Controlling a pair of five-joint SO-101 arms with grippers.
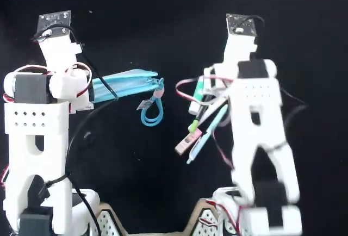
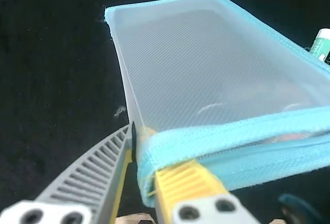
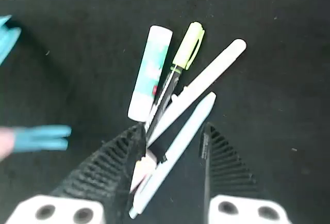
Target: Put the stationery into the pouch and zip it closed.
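A translucent light-blue pouch (image 1: 122, 84) is held up above the black table, its blue wrist loop (image 1: 152, 112) trailing toward the centre. My left gripper (image 2: 138, 142) is shut on the pouch (image 2: 206, 69) at its zipper end. A small heap of stationery (image 1: 200, 122) lies right of the loop: a glue stick (image 3: 150, 72), a yellow-green highlighter (image 3: 188, 46), a white marker (image 3: 209, 77), a white pen (image 3: 180, 141) and a pink item (image 3: 142, 170). My right gripper (image 3: 172, 131) hangs open just above the heap, its fingers either side of the white pen.
The black cloth covers the whole table (image 1: 304, 56). The blue loop (image 3: 41, 137) hangs at the pouch's right end. Both arm bases stand at the front edge, and cables hang near the right arm (image 1: 255, 127).
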